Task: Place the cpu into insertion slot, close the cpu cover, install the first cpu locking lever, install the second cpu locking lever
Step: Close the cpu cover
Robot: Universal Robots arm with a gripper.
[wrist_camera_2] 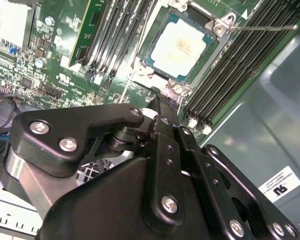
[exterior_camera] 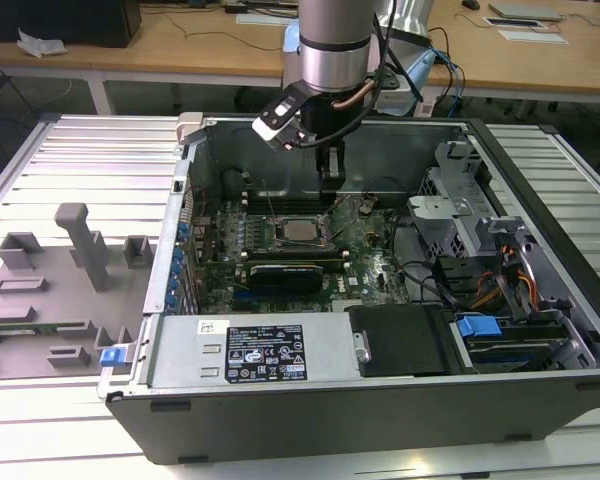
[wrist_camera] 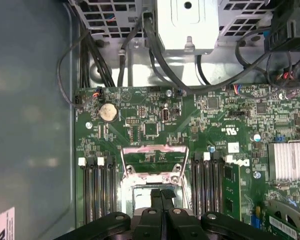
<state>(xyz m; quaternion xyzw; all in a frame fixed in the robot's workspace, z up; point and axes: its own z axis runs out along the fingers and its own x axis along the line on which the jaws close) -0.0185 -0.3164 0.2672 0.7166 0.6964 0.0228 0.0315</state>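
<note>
The cpu [wrist_camera_2: 179, 45], a pale square chip, lies in the insertion slot [wrist_camera_2: 149, 50] on the green motherboard; in the exterior view the cpu [exterior_camera: 300, 230] sits mid-board. The cpu cover [wrist_camera: 153, 159], a thin metal frame with a square window, looks swung up off the slot and leaning away from it. My black gripper [wrist_camera: 162, 199] hangs just above the slot's edge on the cover's side, fingers shut together with nothing between them. The same gripper [wrist_camera_2: 162, 104] [exterior_camera: 330, 182] points down at the board. A thin wire locking lever [wrist_camera_2: 262, 27] sticks out past one corner of the slot.
Long black memory slots [wrist_camera: 97, 190] flank the socket on both sides. A black graphics card [exterior_camera: 285, 270] lies in front of it, the power supply [exterior_camera: 270, 350] nearer still. Drive cage [exterior_camera: 450, 215] and cables crowd the exterior view's right. Case walls enclose everything.
</note>
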